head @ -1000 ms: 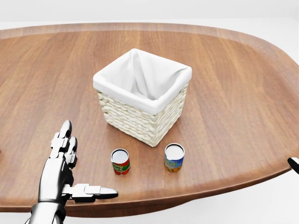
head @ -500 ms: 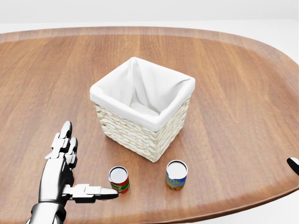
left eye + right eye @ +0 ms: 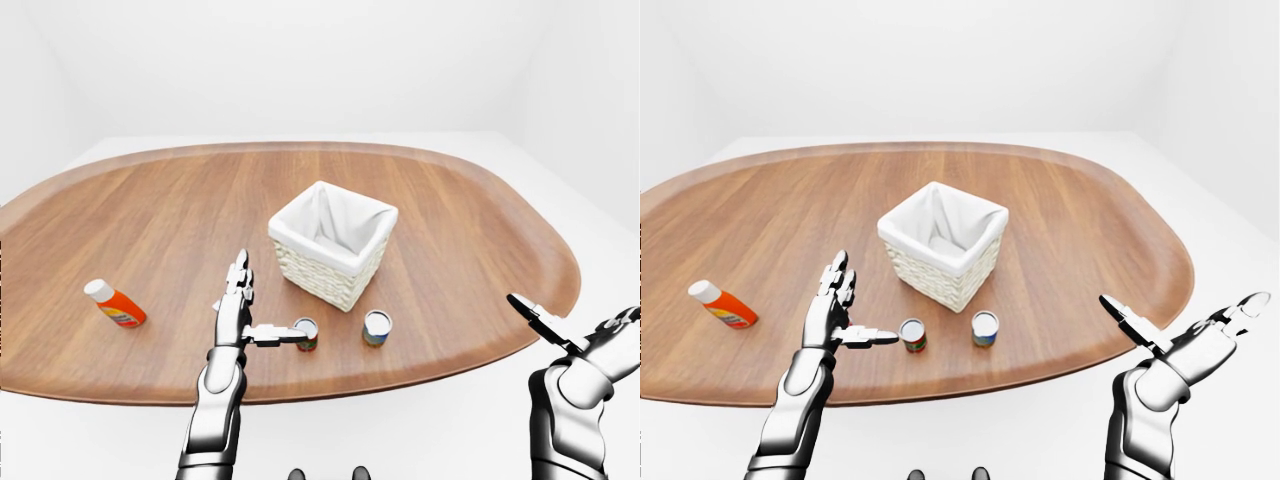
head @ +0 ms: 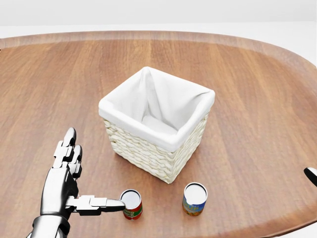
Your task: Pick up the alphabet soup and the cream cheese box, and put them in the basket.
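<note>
The soup can (image 4: 132,204), blue-labelled with a pale lid, is seen upright near the table's (image 4: 257,99) bottom edge in the head view. It is clear of the outstretched thumb of the left hand (image 4: 67,186), whose fingers are spread open. The right hand (image 3: 1200,340) is held open off the table. Beyond stands the basket (image 4: 157,126). Since earlier, the view has shifted.
</note>
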Controlling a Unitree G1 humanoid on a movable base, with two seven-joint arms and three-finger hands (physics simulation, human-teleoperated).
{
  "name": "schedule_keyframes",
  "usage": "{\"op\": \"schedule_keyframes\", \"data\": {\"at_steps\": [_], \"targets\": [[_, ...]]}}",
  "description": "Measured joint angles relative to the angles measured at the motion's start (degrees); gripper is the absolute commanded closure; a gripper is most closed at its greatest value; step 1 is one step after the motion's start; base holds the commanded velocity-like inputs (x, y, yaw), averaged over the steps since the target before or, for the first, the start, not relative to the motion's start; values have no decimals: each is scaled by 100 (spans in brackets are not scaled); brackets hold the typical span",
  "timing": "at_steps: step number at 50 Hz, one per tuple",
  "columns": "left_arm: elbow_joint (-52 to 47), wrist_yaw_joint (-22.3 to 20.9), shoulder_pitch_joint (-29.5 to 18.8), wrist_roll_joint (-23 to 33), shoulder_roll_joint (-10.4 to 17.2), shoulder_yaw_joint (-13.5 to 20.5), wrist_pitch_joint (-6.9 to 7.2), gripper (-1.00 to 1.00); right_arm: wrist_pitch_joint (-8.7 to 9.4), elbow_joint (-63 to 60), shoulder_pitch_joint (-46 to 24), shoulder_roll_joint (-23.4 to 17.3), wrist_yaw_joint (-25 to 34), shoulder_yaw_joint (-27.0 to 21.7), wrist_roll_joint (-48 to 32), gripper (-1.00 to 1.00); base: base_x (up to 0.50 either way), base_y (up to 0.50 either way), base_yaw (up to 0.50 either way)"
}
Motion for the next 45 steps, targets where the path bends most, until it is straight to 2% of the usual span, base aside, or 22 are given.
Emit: {"op": "schedule_keyframes", "data": {"at_steps": [9,45], "targets": [[-52,2,15,5,0,-4,30,-100,0,2,-3,5,0,0,-9,-100,6,23,0],[-37,-3,9,22,-1,-6,33,-100,0,3,-9,-2,0,-2,-17,-100,9,0,0]]}}
